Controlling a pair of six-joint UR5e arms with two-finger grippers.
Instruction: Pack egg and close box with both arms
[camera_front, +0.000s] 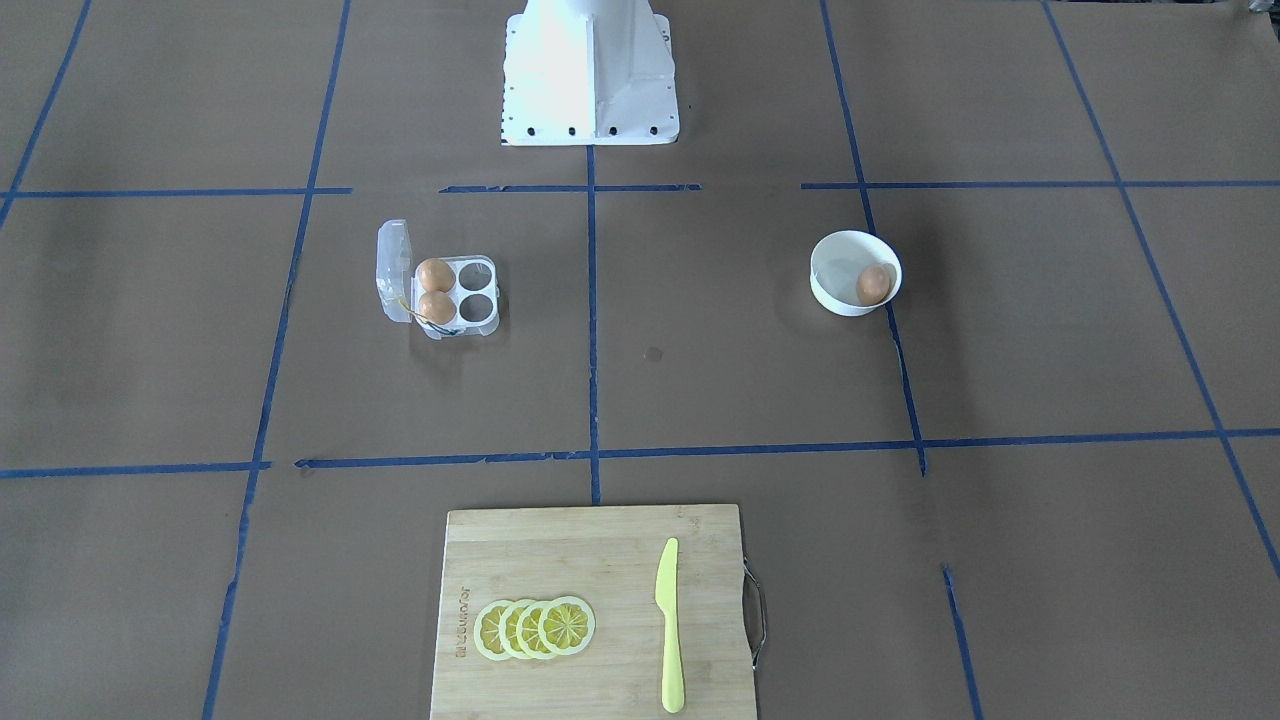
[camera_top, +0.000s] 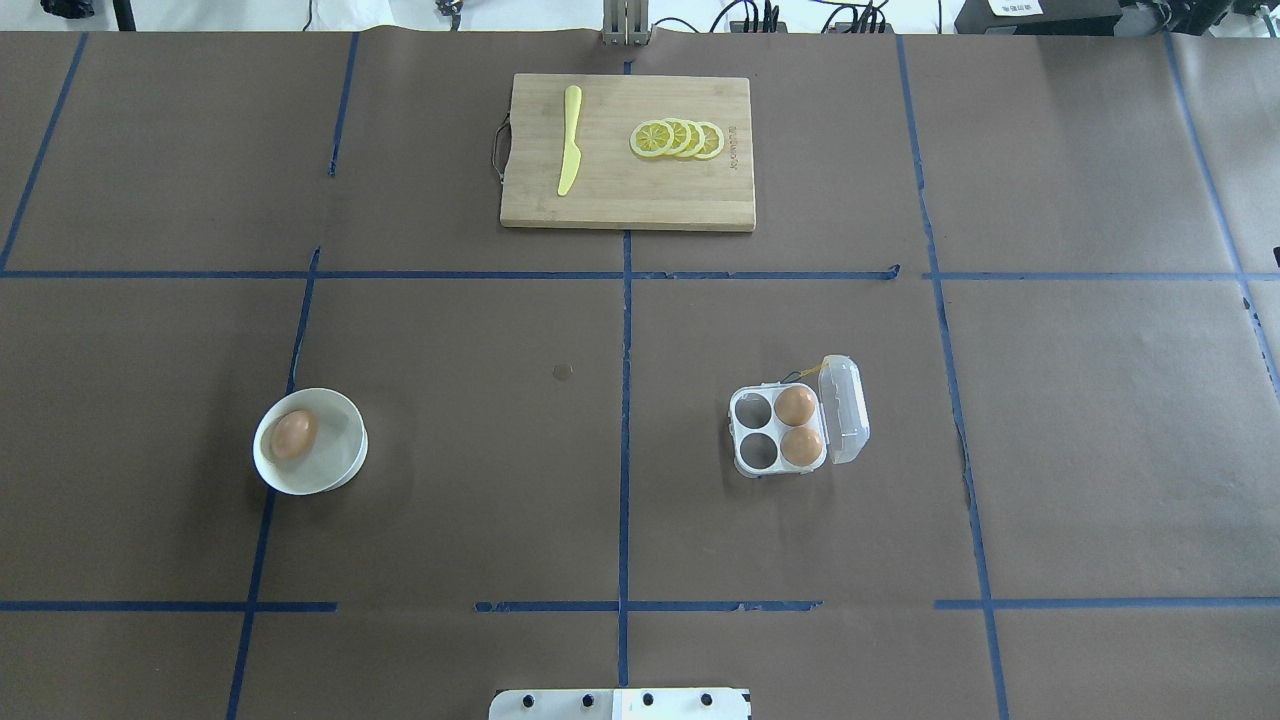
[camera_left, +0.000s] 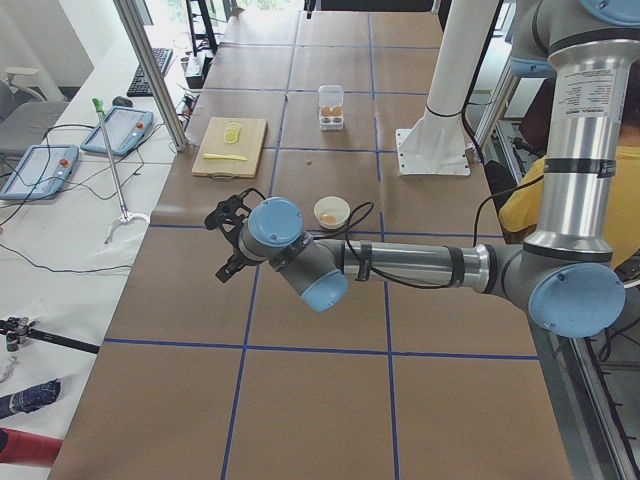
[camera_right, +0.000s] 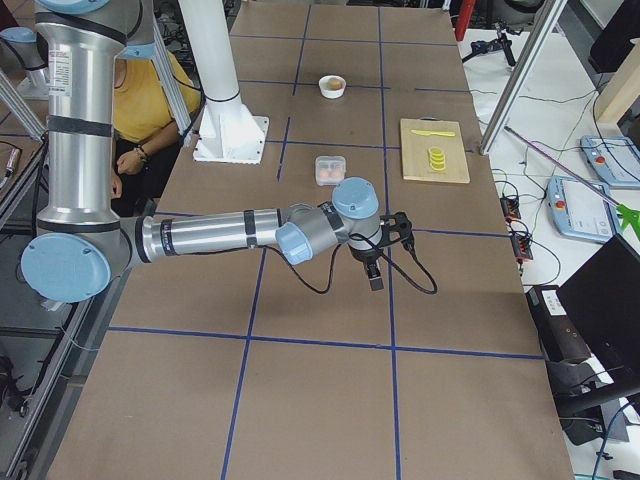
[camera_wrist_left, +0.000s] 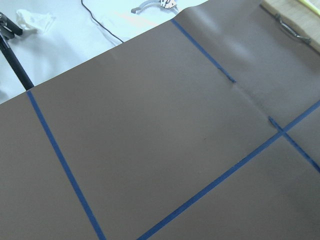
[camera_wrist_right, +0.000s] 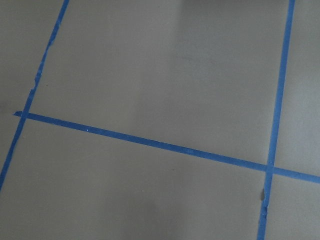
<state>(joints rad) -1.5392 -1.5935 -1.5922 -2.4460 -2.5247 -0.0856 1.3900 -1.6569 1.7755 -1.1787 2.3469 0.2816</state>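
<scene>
One brown counter (camera_top: 500, 480), taped into blue squares. Both arms show only in the side views, each reaching out high over it: left arm (camera_left: 410, 265) across mid-frame, right arm (camera_right: 210, 232) likewise. Jaws on both: wide open.

Overhead view:
- Board (camera_top: 620, 195) top centre.
- Box (camera_top: 775, 430) right of centre, lid open on its right side.
- Bowl (camera_top: 335, 455) left of centre, well apart from the box.
- Egg (camera_top: 293, 434) lies inside the bowl.
- Two more eggs (camera_top: 795, 405) (camera_top: 802, 446) sit in the box's cells next to the lid.
- Knife (camera_top: 570, 140) on the board's left part; lemon slices (camera_top: 678, 139), overlapping, to its right.
</scene>
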